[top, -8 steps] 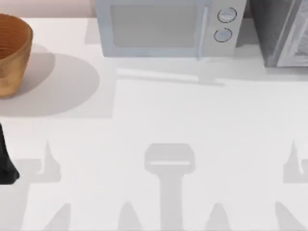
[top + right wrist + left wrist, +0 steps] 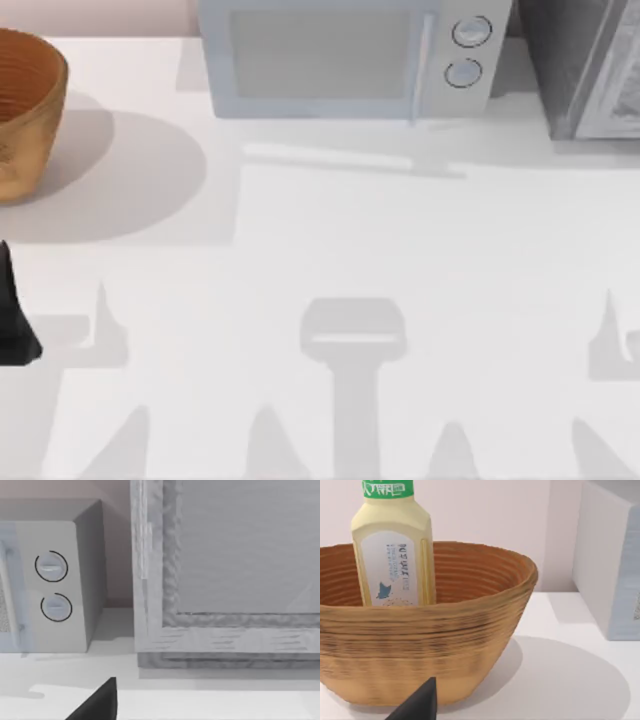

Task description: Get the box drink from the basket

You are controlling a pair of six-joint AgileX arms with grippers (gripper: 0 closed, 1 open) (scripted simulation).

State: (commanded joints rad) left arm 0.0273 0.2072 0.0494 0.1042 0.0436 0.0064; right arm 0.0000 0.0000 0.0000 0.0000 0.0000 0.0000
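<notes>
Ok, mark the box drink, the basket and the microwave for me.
box drink point(image 2: 390, 570), left wrist view, on its white label.
basket point(image 2: 435, 630), left wrist view, on its outer woven wall.
microwave point(image 2: 320, 55), top view, on its door.

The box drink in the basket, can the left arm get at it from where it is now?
Probably yes. The drink stands upright in the open basket, its top well above the rim, with nothing between it and the left gripper, which would have to come in over the rim.

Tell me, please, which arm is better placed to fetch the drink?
Left. The basket sits at the table's far left, the left arm is beside it, and its wrist view faces the drink standing inside. The right wrist view faces the microwave.
</notes>
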